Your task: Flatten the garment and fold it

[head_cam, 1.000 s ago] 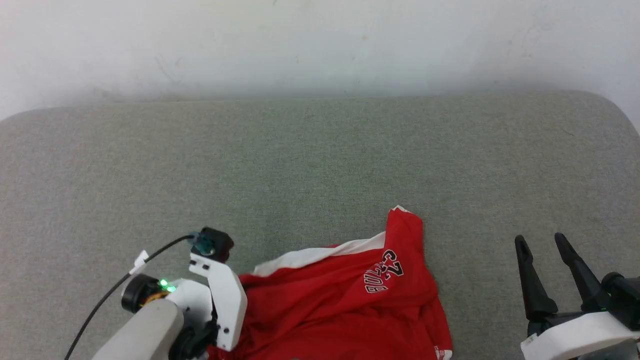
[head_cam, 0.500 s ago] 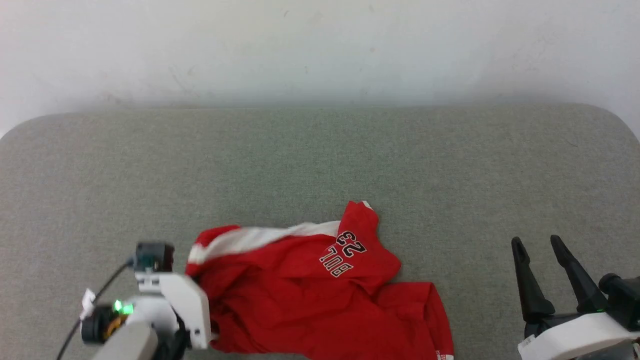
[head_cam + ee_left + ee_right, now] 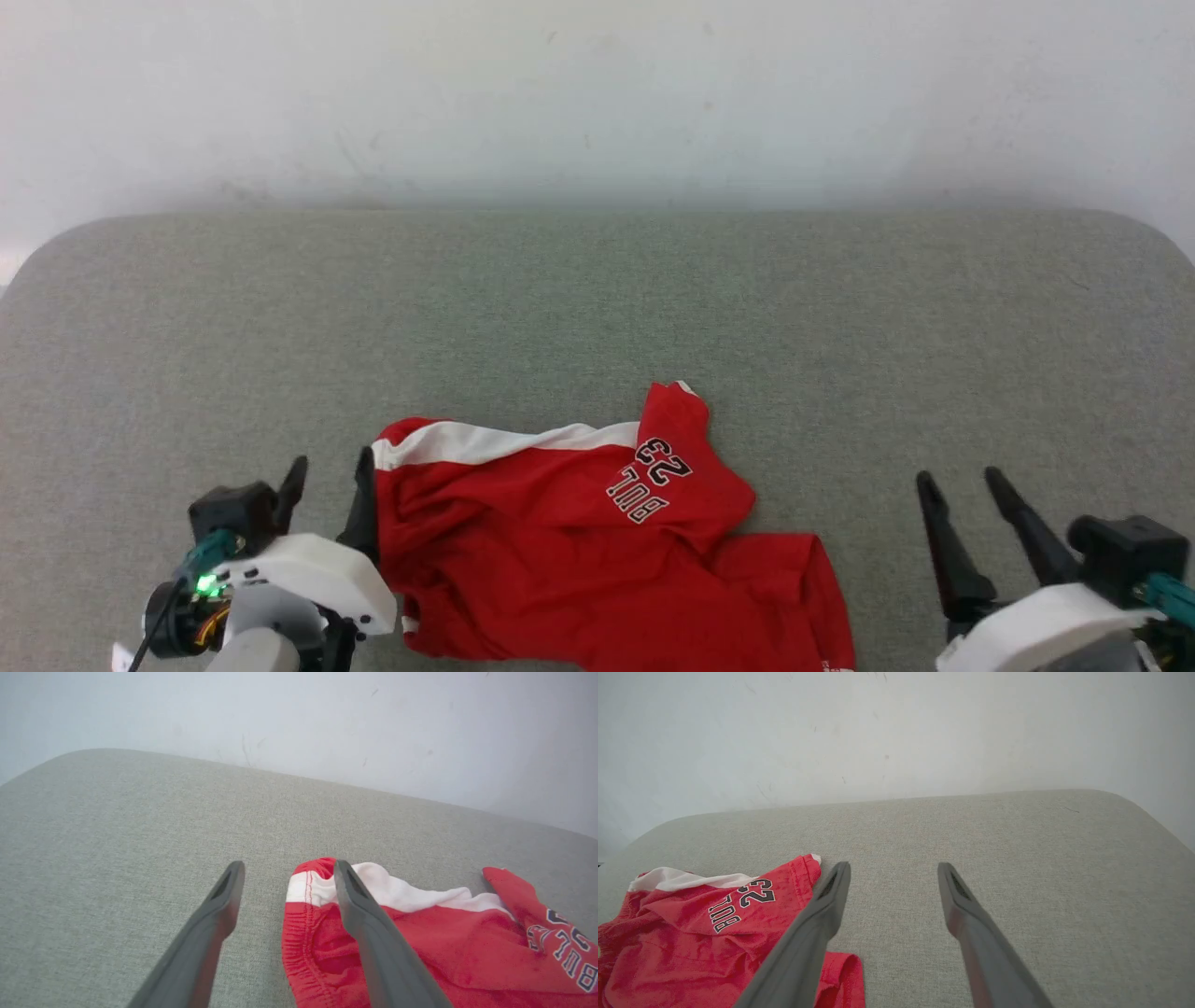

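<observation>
Left gripper (image 3: pixel 331 481) spread wide, gripping nothing, inner finger against the white-striped corner of the garment (image 3: pixel 579 551). Garment crumpled on the grey table (image 3: pixel 597 308), stretching rightward from that gripper. Right gripper (image 3: pixel 962 495) likewise spread, empty, garment near its left.

Tabletop (image 3: pixel 597 308): grey-green woven fabric cover, rounded far corners, its far edge meeting the wall.
Wall (image 3: pixel 597 93): white, plain, faint scuffs and small dark specks, rising behind the tabletop.
</observation>
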### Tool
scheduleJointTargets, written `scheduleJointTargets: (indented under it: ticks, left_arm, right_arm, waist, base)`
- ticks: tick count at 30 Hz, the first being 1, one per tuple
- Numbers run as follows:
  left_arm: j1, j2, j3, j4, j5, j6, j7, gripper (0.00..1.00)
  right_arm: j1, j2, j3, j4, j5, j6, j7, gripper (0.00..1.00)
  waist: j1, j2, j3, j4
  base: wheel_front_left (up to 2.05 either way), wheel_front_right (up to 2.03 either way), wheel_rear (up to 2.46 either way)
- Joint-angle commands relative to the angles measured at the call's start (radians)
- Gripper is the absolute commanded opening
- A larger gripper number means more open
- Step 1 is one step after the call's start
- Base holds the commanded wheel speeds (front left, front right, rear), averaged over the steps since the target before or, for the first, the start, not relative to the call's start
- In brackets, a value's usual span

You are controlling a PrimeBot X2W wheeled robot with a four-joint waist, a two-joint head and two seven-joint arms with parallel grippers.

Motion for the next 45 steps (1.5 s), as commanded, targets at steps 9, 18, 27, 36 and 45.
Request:
scheduleJointTargets:
  ticks: [9, 18, 27, 36, 45]
  left_arm:
    - [0.123, -0.046, 0.09, -0.247, 0.109, 0.068, -0.108, 1.0]
    - [0.147, -0.122, 0.103, -0.326, 0.196, 0.031, -0.109, 1.0]
    - [0.145, -0.166, 0.126, -0.298, 0.221, -0.004, -0.109, 1.0]
    - [0.17, -0.175, 0.156, -0.283, 0.236, -0.024, -0.109, 1.0]
    - [0.186, -0.173, 0.163, -0.272, 0.234, -0.027, -0.108, 1.0]
  right_arm:
    - [-0.175, 0.003, 0.101, 0.226, 0.059, -0.001, 0.221, 1.0]
    - [-0.426, -0.026, 0.2, 0.587, 0.106, -0.001, 0.393, 1.0]
    - [-0.528, -0.051, 0.285, 0.771, 0.173, -0.001, 0.484, 0.0]
    - [-0.36, -0.105, 0.064, 0.469, 0.097, -0.001, 0.354, 0.0]
    - [0.03, -0.008, -0.102, 0.146, 0.039, -0.001, 0.443, 1.0]
  waist:
    - [0.0001, 0.0, -0.002, 0.058]
    - [0.0001, 0.0, 0.034, 0.166]
    - [0.0001, 0.0, 0.048, 0.185]
    - [0.0001, 0.0, 0.02, 0.138]
    - [0.0001, 0.0, 0.013, 0.092]
  base:
    - [0.0, 0.0, 0.0]
    - [0.0, 0.0, 0.0]
    - [0.0, 0.0, 0.0]
    - [0.0, 0.0, 0.0]
    - [0.0, 0.0, 0.0]
